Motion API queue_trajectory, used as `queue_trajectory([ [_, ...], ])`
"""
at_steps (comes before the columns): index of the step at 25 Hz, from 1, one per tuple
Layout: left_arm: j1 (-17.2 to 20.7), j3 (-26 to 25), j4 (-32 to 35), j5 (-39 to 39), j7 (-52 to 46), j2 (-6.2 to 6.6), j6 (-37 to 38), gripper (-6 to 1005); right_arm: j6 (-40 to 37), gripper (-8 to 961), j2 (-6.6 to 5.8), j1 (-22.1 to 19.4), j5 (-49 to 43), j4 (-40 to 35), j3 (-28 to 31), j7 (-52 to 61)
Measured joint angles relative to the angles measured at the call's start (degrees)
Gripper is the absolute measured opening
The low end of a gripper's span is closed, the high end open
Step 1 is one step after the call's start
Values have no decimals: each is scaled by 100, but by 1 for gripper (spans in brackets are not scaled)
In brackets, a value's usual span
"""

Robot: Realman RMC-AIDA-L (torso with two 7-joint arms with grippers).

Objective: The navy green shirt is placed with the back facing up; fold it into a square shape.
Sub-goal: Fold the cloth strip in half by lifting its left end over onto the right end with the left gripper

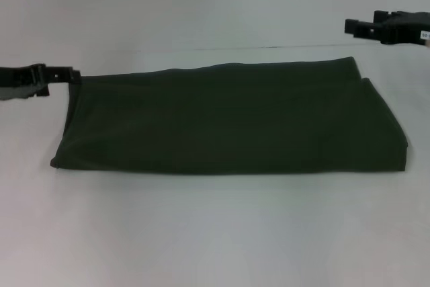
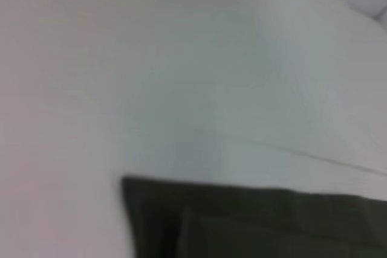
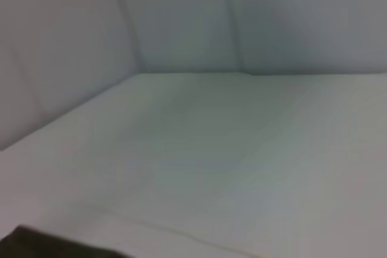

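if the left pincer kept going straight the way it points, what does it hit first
Most likely the navy green shirt: the left pincer points inward at the shirt's far left corner. Its height over the cloth is unclear, so it could skim above.

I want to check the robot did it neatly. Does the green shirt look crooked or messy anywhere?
A little. The navy green shirt lies flat but is a long band, not yet square. At its right end a layer's edge sticks out unevenly. The left claw is at its far left corner; the right claw hangs clear.
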Motion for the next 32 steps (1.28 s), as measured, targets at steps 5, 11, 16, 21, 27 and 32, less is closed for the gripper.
queue_trajectory([
  [5, -65, 33, 4, 405, -634, 32, 274, 883, -649, 837, -166, -59, 91, 225, 42, -516],
  [11, -107, 24, 21, 706, -1043, 88, 579, 884, -894, 838, -213, -129, 86, 209, 51, -813],
  [16, -87, 1, 36, 954, -1502, 90, 854, 884, -1017, 837, -246, -174, 88, 230, 54, -891],
  [21, -24, -20, 66, 1068, -1784, 83, 1164, 884, -1036, 838, -259, -217, 73, 232, 38, -905],
  [27, 107, -86, 41, 1164, -2027, 33, 951, 885, -1067, 838, -258, -270, 71, 231, 15, -966],
  [32, 197, -94, -45, 1154, -2100, -31, 773, 885, -1078, 837, -256, -280, 71, 231, 11, -1005],
])
